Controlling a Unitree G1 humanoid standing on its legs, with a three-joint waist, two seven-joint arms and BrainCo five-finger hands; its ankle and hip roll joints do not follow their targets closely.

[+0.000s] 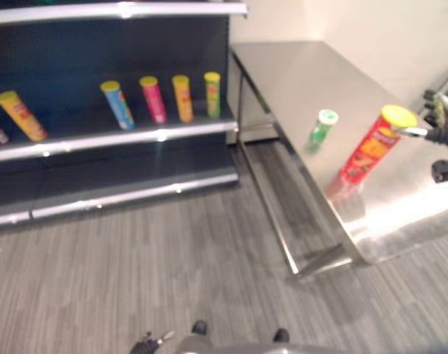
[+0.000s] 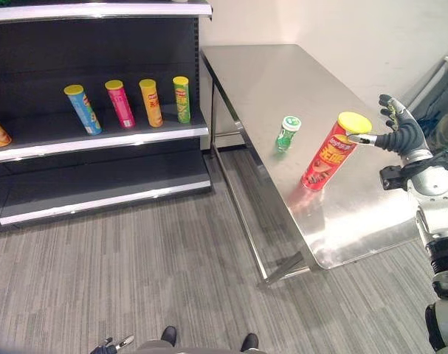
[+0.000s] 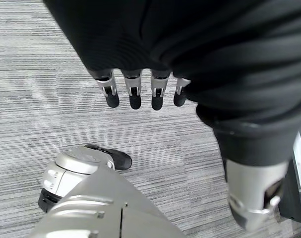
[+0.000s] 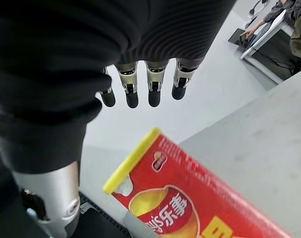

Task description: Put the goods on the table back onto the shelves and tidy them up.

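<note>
Right hand (image 1: 438, 118) at the right edge of the left eye view, fingers straight and spread, thumb tip near the yellow lid of the red can (image 1: 370, 153); nothing clasped, probably lining up for a grasp. Red can upright on the steel table (image 1: 305, 74), right of centre. Small green bottle (image 1: 323, 125) just to its left, also waiting on the table. Four cans standing in a row on the shelf (image 1: 113, 136) at upper left, with an orange can (image 1: 20, 114) further left, likely marking where the goods belong.

Right eye view: same layout, same hand (image 2: 401, 133) beside the red can's lid.

Left wrist view: left hand (image 3: 135, 91) hanging over the grey floor, fingers relaxed and empty, idle.

Right wrist view: fingers (image 4: 152, 84) extended above the can's lid, palm facing it, not closed round it.
</note>
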